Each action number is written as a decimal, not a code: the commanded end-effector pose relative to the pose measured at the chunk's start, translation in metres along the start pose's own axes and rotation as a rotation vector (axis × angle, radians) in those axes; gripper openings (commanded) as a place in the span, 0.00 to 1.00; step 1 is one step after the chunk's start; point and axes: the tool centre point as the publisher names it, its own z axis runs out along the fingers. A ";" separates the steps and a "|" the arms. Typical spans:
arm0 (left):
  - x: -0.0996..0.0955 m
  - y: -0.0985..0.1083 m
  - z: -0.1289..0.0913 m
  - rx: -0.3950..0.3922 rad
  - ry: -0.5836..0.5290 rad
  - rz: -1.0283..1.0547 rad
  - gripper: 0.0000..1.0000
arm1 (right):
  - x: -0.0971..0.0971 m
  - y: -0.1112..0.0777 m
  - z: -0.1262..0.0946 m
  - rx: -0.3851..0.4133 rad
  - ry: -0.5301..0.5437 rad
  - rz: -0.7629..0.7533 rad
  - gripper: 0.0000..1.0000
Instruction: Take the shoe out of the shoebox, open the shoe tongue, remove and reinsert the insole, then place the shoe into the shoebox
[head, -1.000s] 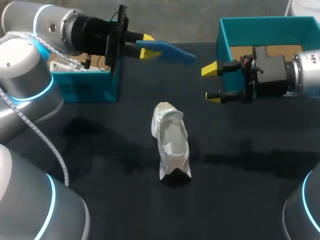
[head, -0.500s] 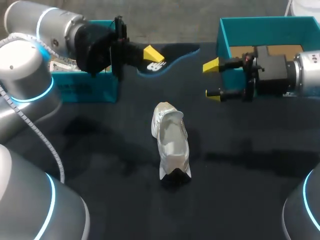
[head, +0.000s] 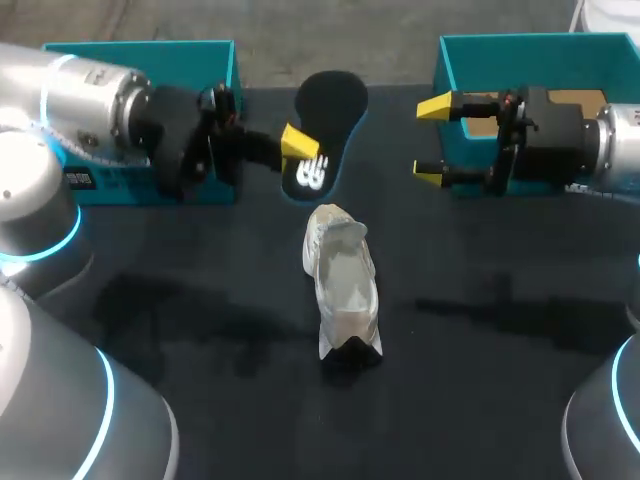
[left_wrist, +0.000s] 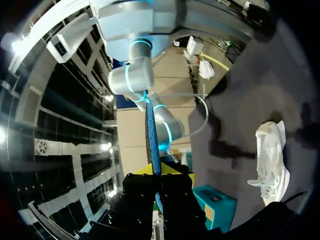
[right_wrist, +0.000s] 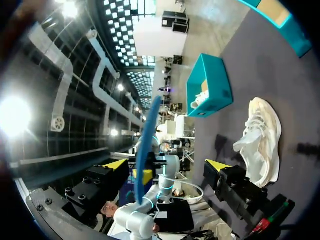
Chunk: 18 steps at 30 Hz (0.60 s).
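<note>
A white shoe lies on the black table, toe end toward the far edge. My left gripper is shut on the heel end of a dark insole with a blue rim, held in the air just behind the shoe. In the left wrist view the insole stands edge-on between the yellow tips and the shoe lies off to one side. My right gripper hangs open in front of the right teal shoebox, holding nothing. From the right wrist view the insole rises ahead of that gripper, and the shoe lies beside it.
A second teal box stands at the back left behind my left arm and also shows in the right wrist view. The black table stretches bare around the shoe toward the near edge.
My left gripper has swung down and nearer to the shoe, turning the insole from edge-on to face-up. The right gripper has shifted slightly back and stays open.
</note>
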 end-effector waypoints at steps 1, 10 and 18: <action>0.012 -0.012 0.005 -0.128 -0.008 -0.008 0.00 | 0.004 0.006 0.006 0.026 -0.014 0.006 1.00; 0.039 -0.012 0.018 -0.227 0.047 0.099 0.00 | 0.002 0.009 0.028 0.111 -0.007 0.025 0.84; 0.044 -0.006 0.030 -0.221 0.047 0.120 0.00 | -0.001 0.004 0.049 0.205 0.007 0.044 0.49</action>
